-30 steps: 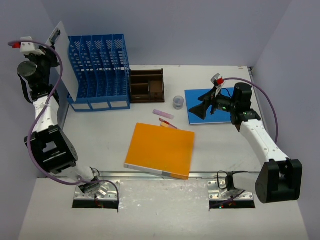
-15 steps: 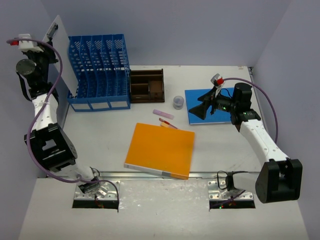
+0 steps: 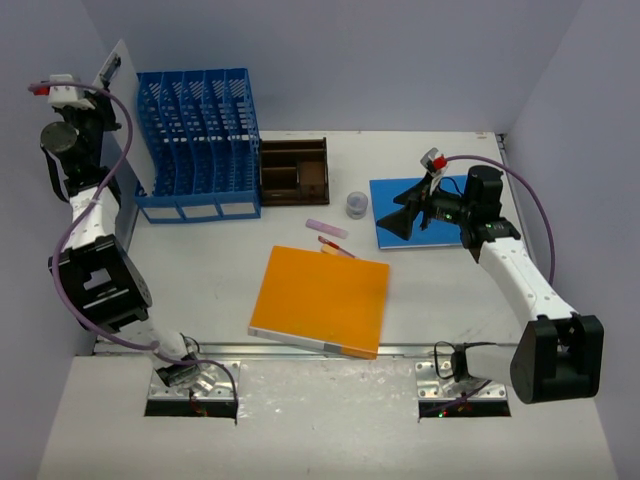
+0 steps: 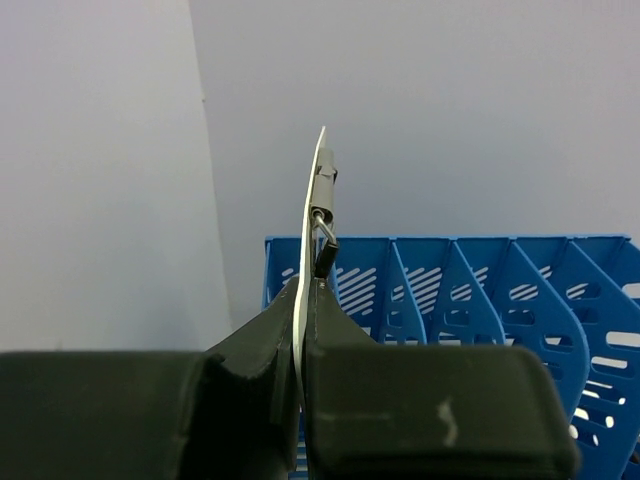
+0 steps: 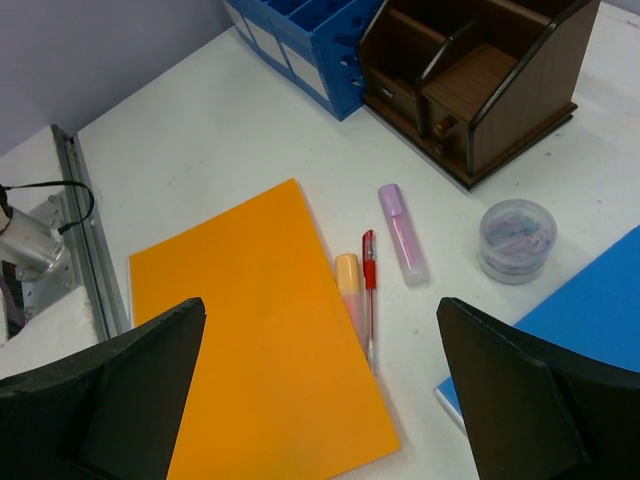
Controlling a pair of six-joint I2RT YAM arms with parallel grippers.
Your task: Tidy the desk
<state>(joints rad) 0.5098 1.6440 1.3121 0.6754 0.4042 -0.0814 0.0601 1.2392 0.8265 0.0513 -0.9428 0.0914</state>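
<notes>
Pale lilac walls on three sides of an off-white tabletop (image 3: 200, 260), filling the middle of the overhead view, with a silver rail (image 3: 230, 350) along its lower edge.

Upper left: left hand (image 4: 303, 300) pinched shut on a thin white clipboard (image 3: 138, 160). Held upright and high, edge-on in the wrist view with its metal clip topmost, its lower end already in the leftmost slot of a blue file rack (image 3: 197, 140). Centre right: right hand (image 5: 320, 305) spread wide, holding nothing, hovering above a blue folder (image 5: 590, 310) and aimed toward frame left.

Probably the filing step: clipboard now in a rack slot. Calls next for opening the left hand to let go of the board, leaving it standing between the dividers.

Tight at upper left: wall close behind the arm, dividers narrow, little slack for tilt. Open tabletop below the rack, at frame left.

Middle more crowded:
- Orange folder (image 3: 320, 300), lower edge reaching the rail.
- Pink highlighter (image 5: 402, 235), red pen (image 5: 369, 300) and orange highlighter (image 5: 350, 290) just beside its upper edge.
- Clear tub of paper clips (image 5: 516, 240) near the blue folder's corner.
- Dark wooden tray (image 3: 295, 170) beside the rack's right end.
</notes>
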